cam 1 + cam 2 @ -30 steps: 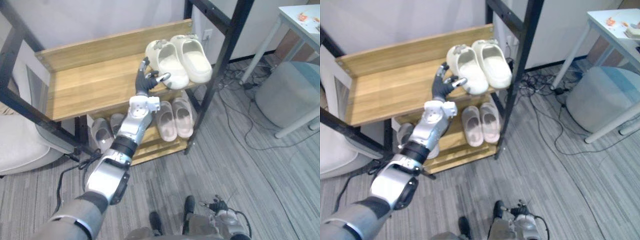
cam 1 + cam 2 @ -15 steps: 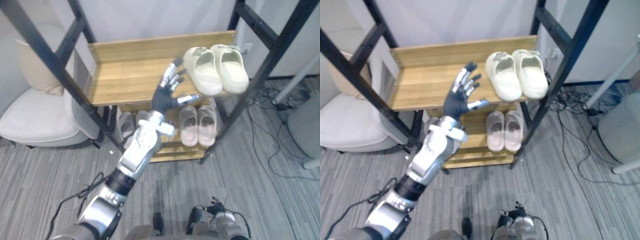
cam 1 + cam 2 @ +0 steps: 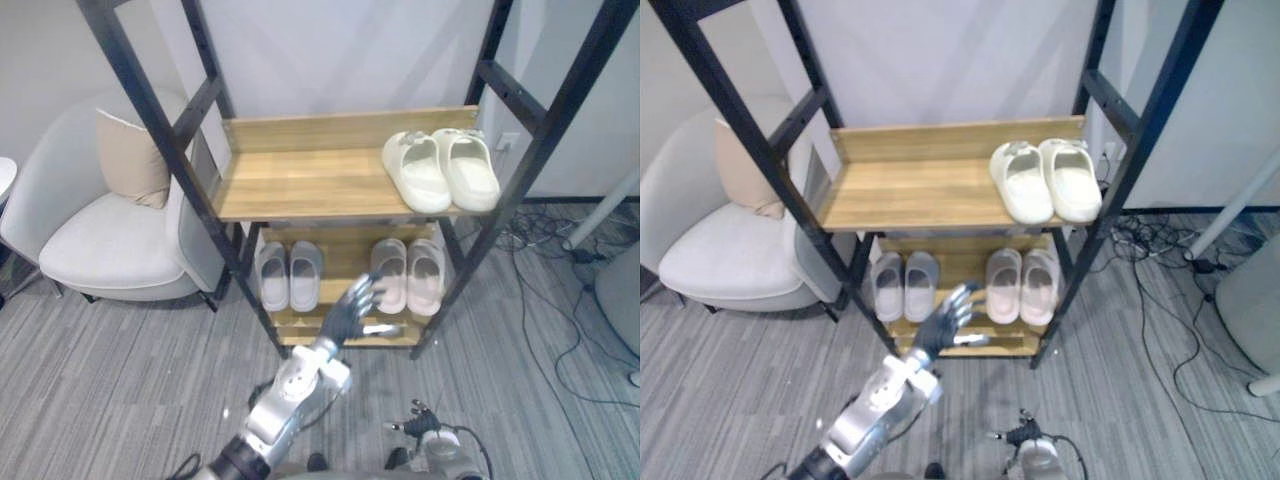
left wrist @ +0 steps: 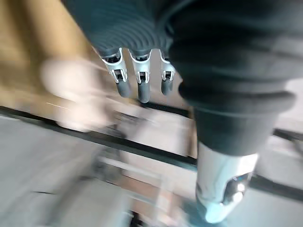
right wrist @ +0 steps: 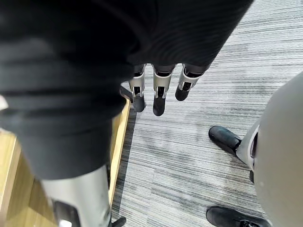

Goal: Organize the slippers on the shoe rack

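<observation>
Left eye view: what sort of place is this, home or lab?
Probably an office or lab corner set up like a home entryway. A wood-and-black-metal shoe rack holds pairs of slippers. A white armchair with a cushion sits beside it, and loose cables trail over grey carpet.

Both eye views look down from the head, sharing the rack (image 3: 300, 185); wrist views look closely along the left hand (image 4: 143, 87) and right hand (image 5: 160, 97).

Cream slippers (image 3: 420, 175), grey-striped carpet (image 3: 120, 380)
</observation>
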Motion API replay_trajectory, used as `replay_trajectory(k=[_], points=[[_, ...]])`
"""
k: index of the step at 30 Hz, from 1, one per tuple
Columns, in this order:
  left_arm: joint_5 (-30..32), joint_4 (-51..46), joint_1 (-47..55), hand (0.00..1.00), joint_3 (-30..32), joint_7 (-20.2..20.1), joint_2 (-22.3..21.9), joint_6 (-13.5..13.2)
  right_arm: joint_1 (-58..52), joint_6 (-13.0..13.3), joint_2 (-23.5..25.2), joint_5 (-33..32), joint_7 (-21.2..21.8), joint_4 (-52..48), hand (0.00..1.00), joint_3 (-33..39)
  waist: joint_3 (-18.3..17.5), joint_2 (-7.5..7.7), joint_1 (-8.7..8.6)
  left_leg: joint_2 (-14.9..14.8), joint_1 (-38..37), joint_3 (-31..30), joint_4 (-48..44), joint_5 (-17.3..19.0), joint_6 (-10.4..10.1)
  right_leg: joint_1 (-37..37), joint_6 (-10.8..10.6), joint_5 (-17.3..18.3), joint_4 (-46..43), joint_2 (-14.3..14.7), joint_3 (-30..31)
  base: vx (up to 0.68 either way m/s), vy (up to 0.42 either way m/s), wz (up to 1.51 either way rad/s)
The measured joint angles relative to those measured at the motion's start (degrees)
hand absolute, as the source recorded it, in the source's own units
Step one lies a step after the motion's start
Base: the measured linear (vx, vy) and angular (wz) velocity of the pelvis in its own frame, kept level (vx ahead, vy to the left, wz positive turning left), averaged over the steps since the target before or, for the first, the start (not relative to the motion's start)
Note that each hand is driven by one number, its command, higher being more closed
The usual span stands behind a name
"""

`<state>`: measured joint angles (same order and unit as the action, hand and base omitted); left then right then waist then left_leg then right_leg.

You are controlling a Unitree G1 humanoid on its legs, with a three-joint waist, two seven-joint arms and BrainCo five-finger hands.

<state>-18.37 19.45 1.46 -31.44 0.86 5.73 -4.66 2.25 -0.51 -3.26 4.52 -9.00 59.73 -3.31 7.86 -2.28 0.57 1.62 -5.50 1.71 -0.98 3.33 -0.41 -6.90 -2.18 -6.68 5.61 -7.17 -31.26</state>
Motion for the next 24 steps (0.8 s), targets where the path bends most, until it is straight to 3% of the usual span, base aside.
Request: replay_trajectory(k=[4, 13, 24], points=[[5.23, 16.39, 2.56, 0.00, 9.04, 0.84, -0.55, 0.56, -1.07, 0.83, 0.95, 0.00, -0.23, -0.15, 0.00, 0.04, -0.84, 2.16, 0.30, -0.66, -0.67, -0.48, -0.05, 0.17, -0.55, -0.77, 0.55, 0.69, 0.00, 0.73, -0.19, 0.02, 0.001, 0.02], [14.68, 31.71, 4.17, 0.00, 26.06, 5.71, -0.80, 0.37, -2.13, 2.14, 0.99, 0.05, -0.75, -0.14, 0.00, 0.88, -0.45, 3.23, 1.68, -1.03, -0.71, -0.78, 0.72, 0.17, -0.95, -1.24, 0.40, 1.97, 0.00, 1.03, -0.96, 0.02, 0.030, 0.03], [15.96, 33.35, 4.94, 0.00, 30.78, 7.97, -1.42, 0.18, -2.33, 2.14, 1.22, 0.65, -0.66, 0.01, 0.00, 0.85, -0.76, 3.78, 2.71, -1.02, -0.65, -2.12, 0.76, 0.31, -0.63, -1.05, -0.06, 3.09, -0.81, 0.99, -1.80, 0.09, 0.037, 0.06]])
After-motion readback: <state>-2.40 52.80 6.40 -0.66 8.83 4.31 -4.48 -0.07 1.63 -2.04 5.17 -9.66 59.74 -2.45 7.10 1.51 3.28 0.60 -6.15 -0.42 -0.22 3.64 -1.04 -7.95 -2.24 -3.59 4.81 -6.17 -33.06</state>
